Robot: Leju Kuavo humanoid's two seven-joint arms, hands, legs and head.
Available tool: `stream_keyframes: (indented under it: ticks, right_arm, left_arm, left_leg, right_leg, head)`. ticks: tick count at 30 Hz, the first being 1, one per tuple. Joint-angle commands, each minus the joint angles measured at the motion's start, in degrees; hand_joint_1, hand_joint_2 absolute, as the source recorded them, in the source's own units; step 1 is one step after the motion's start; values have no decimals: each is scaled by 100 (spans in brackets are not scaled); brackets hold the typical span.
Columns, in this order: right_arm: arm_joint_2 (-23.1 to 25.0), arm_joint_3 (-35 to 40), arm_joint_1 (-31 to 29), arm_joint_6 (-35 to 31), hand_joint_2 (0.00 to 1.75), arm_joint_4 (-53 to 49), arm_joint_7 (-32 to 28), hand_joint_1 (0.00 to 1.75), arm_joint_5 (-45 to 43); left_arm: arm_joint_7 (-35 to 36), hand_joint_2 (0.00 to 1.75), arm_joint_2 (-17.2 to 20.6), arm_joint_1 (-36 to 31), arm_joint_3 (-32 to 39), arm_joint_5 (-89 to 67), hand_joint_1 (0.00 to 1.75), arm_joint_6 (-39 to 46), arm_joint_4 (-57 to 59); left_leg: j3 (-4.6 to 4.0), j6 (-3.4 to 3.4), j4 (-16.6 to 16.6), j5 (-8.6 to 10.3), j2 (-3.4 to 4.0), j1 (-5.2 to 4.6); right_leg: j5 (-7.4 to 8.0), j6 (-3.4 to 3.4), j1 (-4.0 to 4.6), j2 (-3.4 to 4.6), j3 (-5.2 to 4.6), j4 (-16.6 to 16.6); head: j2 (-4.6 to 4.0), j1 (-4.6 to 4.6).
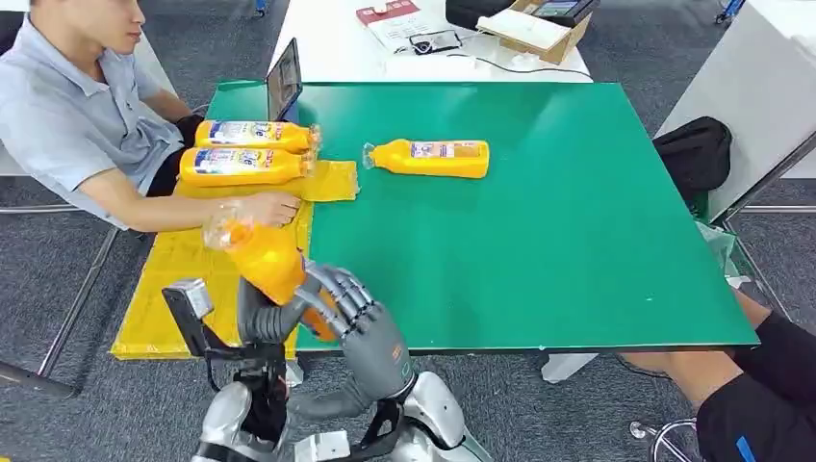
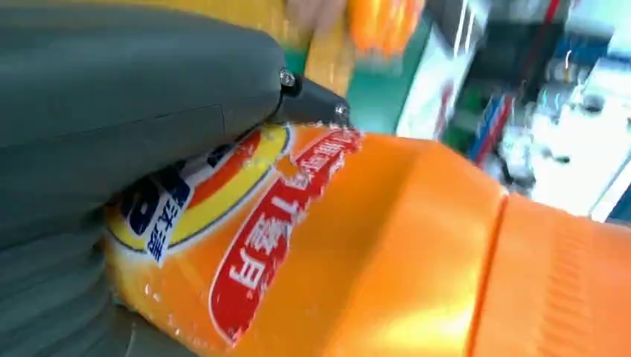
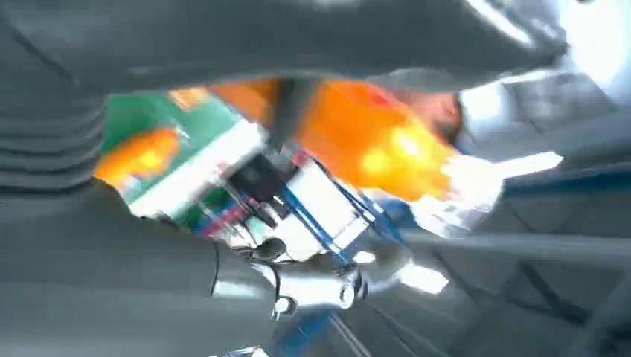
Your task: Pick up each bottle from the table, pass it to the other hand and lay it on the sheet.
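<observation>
A: Where's the orange bottle [image 1: 265, 258] now?

B: Up off the table, cap end tilted away, above the near edge of the yellow sheet [image 1: 168, 289]. The left hand [image 1: 258, 322] grips its lower body; the right hand [image 1: 358, 318] is at the same end, though whether it carries any weight I cannot tell.

A: Risks?

B: If the grip is not firm, the smooth bottle could slip. A person's hand [image 1: 269, 206] rests on the sheet just beyond, beside two laid bottles [image 1: 245, 151], so lowering there could strike it. One more bottle [image 1: 430, 157] lies further out on the green table [image 1: 577, 241].
</observation>
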Motion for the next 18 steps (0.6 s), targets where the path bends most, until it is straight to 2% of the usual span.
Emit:
stream_keyframes:
  ticks: [1,7,8,9,10,13,14,18]
  right_arm:
    - [-183,552,95,-75,0,-1298,-29,0,-278]
    - [-283,598,-38,-75,0,-1126,-29,0,-927]
    - [-319,612,-56,-75,0,-1123,-29,0,-1025]
    - [-333,639,-74,-75,0,-1100,-29,0,-1056]
    - [-387,702,-117,-75,0,-1059,-29,0,-1185]
    - [-461,831,-177,-75,0,-1034,-29,0,-1307]
    - [-488,889,-215,-75,0,-1011,-29,0,-1384]
    - [-466,921,-257,-75,0,-969,-29,0,-1452]
  left_arm:
    - [210,175,395,-1232,308,-2140,175,981,1511]
    - [245,175,485,-1499,452,-2525,175,578,1904]
    - [265,175,534,-1545,402,-2683,166,548,1959]
    - [285,175,550,-1562,388,-2738,166,543,1984]
    - [384,175,627,-1642,343,-2980,161,535,2096]
    - [625,175,885,-1876,189,-3846,161,758,2451]
    - [894,175,1036,-2102,117,-4591,157,959,2860]
    - [1472,175,1394,-2769,131,-6125,169,1201,4171]
  left_leg:
    - [20,-6,-1,-5,-14,2]
    - [37,-8,-9,-9,-2,2]
    - [25,-6,-7,-5,0,0]
    - [31,-8,-6,-9,0,2]
    - [24,-6,-5,-6,-2,1]
    - [16,-4,-6,-2,1,0]
    - [30,-7,-7,-7,1,2]
    - [23,-7,-8,-1,-1,1]
  right_leg:
    - [-11,-11,3,-13,23,2]
    - [-11,-14,2,-1,39,-3]
    - [-7,-10,0,2,27,-2]
    - [-9,-12,2,2,33,-1]
    - [-7,-10,2,-1,27,-2]
    - [-2,-7,0,3,18,-4]
    - [-7,-12,3,3,32,-4]
    - [-3,-10,1,0,23,-2]
  head:
    - [0,2]
    - [0,2]
    - [0,0]
    - [0,2]
    - [0,2]
    - [0,0]
    - [0,2]
    - [0,2]
